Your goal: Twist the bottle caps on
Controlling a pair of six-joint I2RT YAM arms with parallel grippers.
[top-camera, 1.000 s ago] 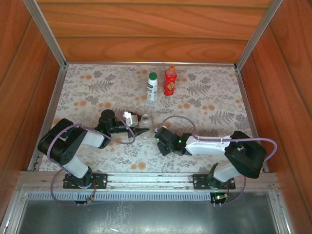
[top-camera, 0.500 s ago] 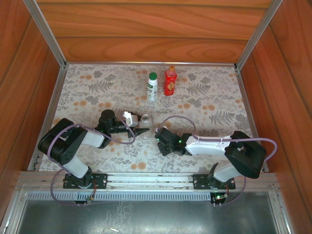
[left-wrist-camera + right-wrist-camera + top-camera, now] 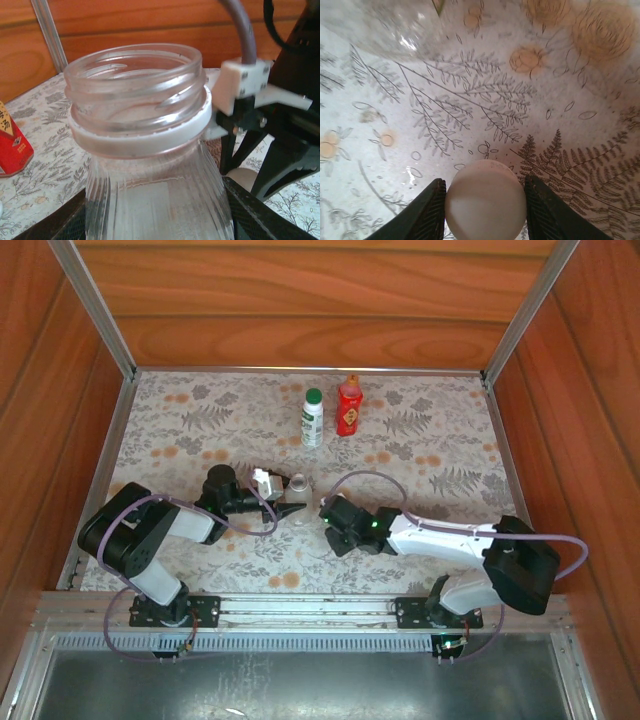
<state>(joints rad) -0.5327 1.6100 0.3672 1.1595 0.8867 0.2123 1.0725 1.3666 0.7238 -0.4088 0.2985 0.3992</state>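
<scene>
Flanking the white cap [image 3: 486, 200] stand the right jaws.

Both arms fold inward, grippers nearly meeting.
Left arm [image 3: 150, 530] bent, left gripper [image 3: 292, 508] clamped on the clear bottle [image 3: 150, 175]. Right arm [image 3: 440, 537] stretched low leftward, right gripper [image 3: 485, 212] pinching the white cap [image 3: 485, 197].
</scene>
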